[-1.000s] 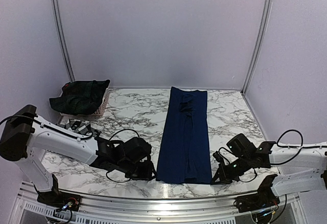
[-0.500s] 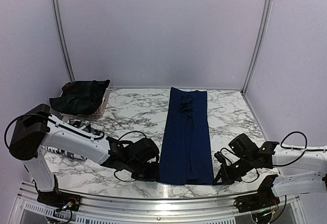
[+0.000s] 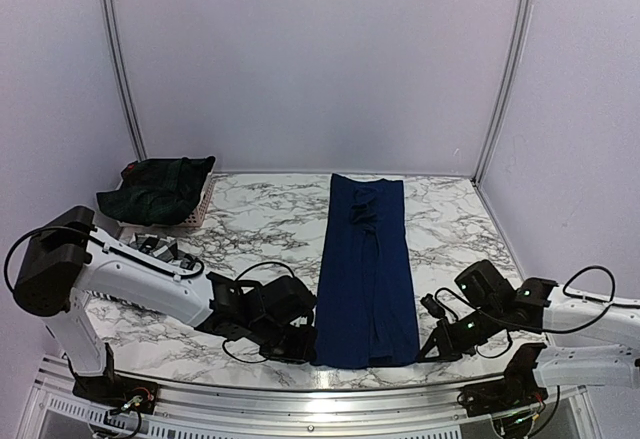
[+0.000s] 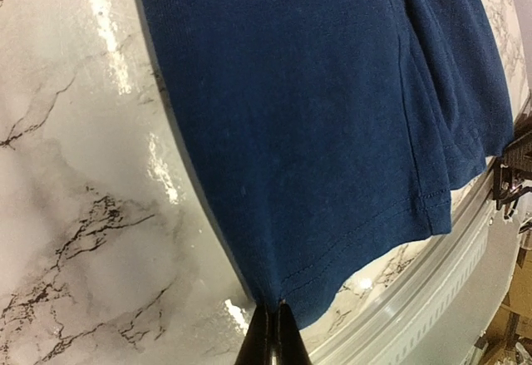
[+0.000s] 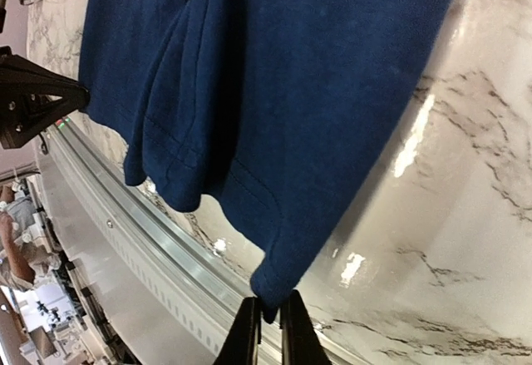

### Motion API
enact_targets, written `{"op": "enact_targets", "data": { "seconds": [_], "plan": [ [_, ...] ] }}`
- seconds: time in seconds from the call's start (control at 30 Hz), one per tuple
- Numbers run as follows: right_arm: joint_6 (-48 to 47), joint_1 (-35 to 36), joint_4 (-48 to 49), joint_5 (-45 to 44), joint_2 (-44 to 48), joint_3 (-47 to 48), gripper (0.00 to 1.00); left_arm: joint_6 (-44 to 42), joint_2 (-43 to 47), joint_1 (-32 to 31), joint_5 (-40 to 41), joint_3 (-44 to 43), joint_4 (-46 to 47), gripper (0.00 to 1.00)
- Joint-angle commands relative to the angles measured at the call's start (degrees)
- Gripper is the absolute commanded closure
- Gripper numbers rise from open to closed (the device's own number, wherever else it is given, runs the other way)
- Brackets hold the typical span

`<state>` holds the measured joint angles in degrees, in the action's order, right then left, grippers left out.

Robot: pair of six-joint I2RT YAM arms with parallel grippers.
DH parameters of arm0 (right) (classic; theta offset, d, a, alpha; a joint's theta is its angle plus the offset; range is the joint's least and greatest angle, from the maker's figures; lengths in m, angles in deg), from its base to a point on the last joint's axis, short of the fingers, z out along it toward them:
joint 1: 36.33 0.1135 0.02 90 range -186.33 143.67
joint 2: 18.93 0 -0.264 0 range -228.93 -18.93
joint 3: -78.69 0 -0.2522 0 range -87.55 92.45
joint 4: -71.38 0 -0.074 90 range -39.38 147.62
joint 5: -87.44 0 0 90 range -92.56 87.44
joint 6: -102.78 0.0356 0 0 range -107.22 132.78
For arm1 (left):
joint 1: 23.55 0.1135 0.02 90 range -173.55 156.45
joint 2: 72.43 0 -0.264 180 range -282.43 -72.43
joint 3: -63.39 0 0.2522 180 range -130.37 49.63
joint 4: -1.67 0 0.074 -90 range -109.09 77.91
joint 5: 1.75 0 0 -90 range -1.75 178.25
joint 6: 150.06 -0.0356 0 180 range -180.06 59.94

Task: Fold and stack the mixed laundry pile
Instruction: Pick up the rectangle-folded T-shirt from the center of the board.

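Both arms are sitting at the navy T-shirt's near edge, as a second ago. Now the left claw (image 4: pixel 273 325) is clenching a near hem corner and the right claw is opening at the other, with the cloth lying ahead on the counter (image 3: pixel 260 229). Folding appears to be beginning; the next move is calling for an even forward lift.

L fingers (image 4: pixel 256 344) pinch navy tee (image 4: pixel 316 115) hem corner, flat on marble tbl (image 4: pixel 75 215).

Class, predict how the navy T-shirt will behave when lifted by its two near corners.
Probably floppy: the navy T-shirt lies flat with soft creases, so its middle would likely sag. It may slide easily, since the marble table looks glossy.
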<state>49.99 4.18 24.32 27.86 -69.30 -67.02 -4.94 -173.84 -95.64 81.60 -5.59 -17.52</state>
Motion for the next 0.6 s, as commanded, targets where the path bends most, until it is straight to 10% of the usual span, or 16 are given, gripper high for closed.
{"op": "enact_targets", "data": {
  "seconds": [0.0, 0.17, 0.57],
  "plan": [
    [-0.4, 0.3, -2.8, 1.6, 0.9, 0.6, 0.79, 0.3, 1.3, -0.6, -1.4, 0.0, -0.8, 1.00],
    [1.7, 0.3, -7.6, -3.4, 2.1, 2.6, 0.57, 0.8, 0.9, -0.6, -1.2, -0.1, -0.7, 1.00],
    [0.8, 0.1, 0.6, -5.7, -8.7, 3.2, 0.58, 0.3, -0.2, -0.7, -1.4, -0.6, -0.6, 1.00]
  ]
}}
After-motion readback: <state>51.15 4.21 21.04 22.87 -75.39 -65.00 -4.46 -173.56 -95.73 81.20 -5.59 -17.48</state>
